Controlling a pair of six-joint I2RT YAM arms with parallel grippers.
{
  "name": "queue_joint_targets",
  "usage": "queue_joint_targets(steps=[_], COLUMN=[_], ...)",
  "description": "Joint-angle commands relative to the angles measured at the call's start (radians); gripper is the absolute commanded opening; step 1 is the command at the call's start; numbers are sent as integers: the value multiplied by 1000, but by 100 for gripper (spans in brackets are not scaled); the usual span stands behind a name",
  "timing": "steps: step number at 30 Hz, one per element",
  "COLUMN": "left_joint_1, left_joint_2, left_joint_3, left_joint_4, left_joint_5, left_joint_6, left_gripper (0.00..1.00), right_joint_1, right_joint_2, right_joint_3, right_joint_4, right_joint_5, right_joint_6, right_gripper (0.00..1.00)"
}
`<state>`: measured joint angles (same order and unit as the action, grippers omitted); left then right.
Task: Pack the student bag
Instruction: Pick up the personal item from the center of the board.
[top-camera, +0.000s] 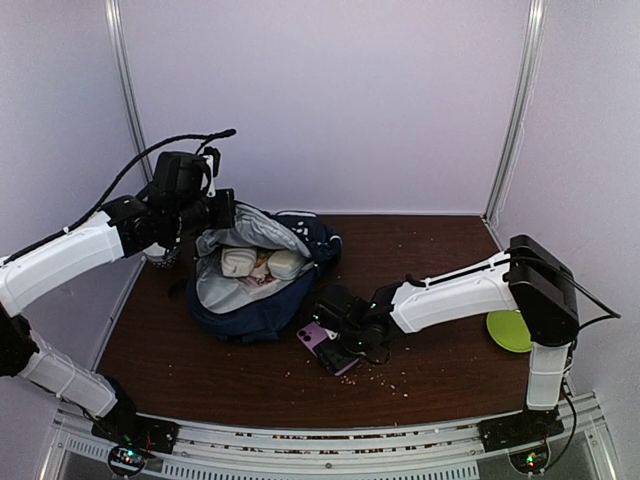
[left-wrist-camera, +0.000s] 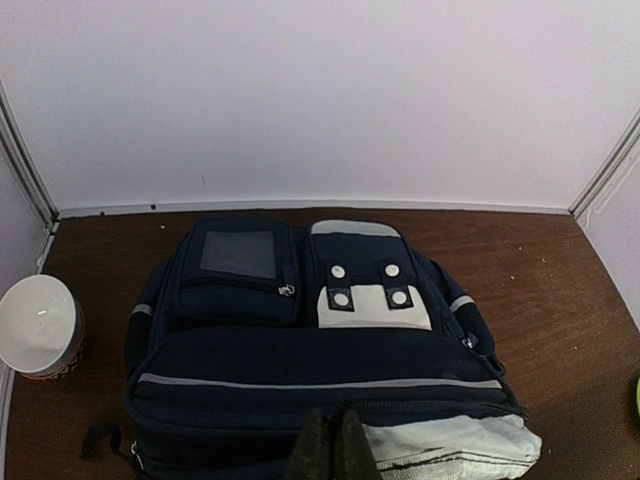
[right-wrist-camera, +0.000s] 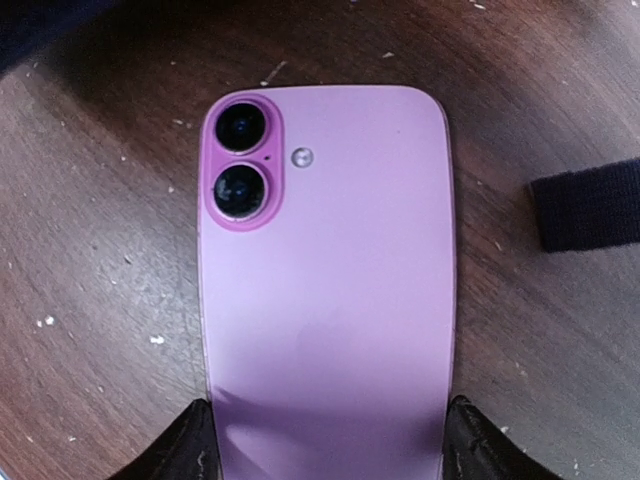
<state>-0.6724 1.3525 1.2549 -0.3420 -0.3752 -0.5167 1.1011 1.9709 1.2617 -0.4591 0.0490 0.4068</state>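
The student bag, navy with a grey lining, lies open at the middle left of the table; two pale bundles rest inside. Its white stripe and buckle patch show in the left wrist view. My left gripper is shut on the bag's upper rim, holding the mouth up. A purple phone lies back-up on the table just right of the bag. My right gripper straddles its lower end, one finger against each long edge.
A white bowl stands left of the bag near the wall. A green disc lies at the table's right edge behind the right arm. A dark strap end lies right of the phone. Crumbs dot the brown table.
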Motion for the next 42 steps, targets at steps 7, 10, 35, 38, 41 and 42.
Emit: queue_joint_targets(steps=[7, 10, 35, 38, 41, 42], left_joint_1=[10, 3, -197, -217, -220, -220], left_joint_2=[-35, -29, 46, 88, 115, 119], left_joint_3=[-152, -206, -221, -212, -215, -219], left_joint_4=[152, 196, 174, 199, 221, 233], left_joint_5=[98, 140, 210, 252, 290, 305], left_joint_6=[-84, -96, -258, -284, -301, -308], left_gripper=[0, 11, 81, 82, 81, 81], right_joint_1=[25, 26, 46, 46, 49, 50], right_joint_2=[-135, -203, -467, -478, -475, -480], right_joint_3=[-318, -392, -425, -433, -437, -439], right_joint_4=[-28, -1, -24, -12, -6, -3], right_joint_5=[23, 35, 118, 124, 126, 127], right_joint_6=[123, 171, 255, 257, 261, 263], right_gripper=[55, 54, 48, 48, 47, 47])
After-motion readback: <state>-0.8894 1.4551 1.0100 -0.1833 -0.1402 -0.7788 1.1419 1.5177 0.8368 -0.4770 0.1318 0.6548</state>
